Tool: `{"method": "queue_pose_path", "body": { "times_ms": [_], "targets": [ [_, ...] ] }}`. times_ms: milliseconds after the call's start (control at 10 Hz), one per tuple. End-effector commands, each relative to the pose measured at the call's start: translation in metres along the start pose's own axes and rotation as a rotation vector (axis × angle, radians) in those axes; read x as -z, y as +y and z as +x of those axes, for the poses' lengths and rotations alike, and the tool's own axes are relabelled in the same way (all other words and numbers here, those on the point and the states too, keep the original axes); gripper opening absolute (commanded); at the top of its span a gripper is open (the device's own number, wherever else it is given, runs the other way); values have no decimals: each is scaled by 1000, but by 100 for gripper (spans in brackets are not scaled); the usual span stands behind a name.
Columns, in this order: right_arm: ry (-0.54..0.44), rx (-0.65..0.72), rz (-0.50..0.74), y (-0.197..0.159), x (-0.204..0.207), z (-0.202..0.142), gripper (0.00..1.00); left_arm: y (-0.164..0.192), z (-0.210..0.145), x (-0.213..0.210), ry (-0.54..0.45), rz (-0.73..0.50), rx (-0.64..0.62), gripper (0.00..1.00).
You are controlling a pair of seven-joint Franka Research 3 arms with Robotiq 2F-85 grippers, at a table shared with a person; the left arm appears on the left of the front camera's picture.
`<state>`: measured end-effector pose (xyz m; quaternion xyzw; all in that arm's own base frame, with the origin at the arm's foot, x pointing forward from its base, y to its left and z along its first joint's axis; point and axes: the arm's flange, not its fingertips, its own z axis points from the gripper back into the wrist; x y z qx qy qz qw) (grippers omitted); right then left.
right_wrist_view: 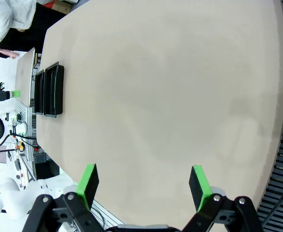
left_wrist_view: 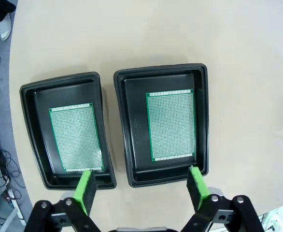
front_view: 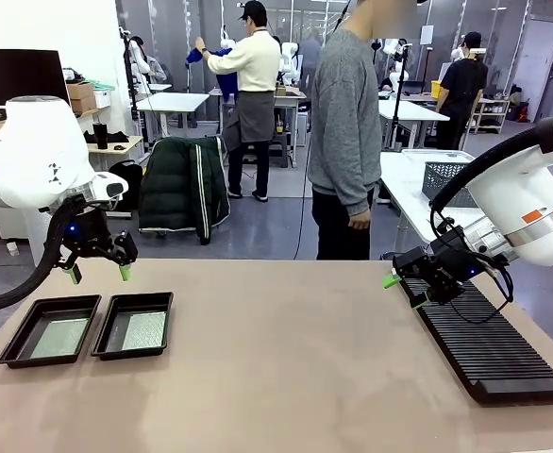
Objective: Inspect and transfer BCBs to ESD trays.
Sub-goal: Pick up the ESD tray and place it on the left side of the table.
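Lying side by side at the left of the matte beige table point(front_view: 295, 377), two shallow black plastic ESD trays with sloped rims and rounded corners point(front_view: 50, 330) point(front_view: 133, 325) each cradle one thin green speckled rectangular circuit board point(left_wrist_view: 77, 137) point(left_wrist_view: 172, 125). The left gripper point(front_view: 98, 273) hangs above them, jaws spread wide and empty. Farther right, the right gripper point(front_view: 404, 292) hovers equally wide and empty beside a long black ribbed rack point(front_view: 489, 344), a person in grey point(front_view: 346, 132) standing beyond.

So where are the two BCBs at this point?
Each BCB lies flat in its own ESD tray, side by side at the table's left, below the open left gripper.
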<state>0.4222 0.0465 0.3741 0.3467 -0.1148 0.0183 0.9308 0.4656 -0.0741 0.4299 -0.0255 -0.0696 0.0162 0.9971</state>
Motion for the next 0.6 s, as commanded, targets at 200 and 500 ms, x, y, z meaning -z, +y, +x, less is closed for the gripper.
{"method": "queue_pose_path", "body": {
  "times_ms": [200, 500],
  "targets": [
    [-3, 0, 3, 0, 0, -1, 100, 2, 0, 1, -5, -1, -1, 100],
    [-3, 0, 3, 0, 0, -1, 100, 2, 0, 1, -5, -1, -1, 100]
  ]
}}
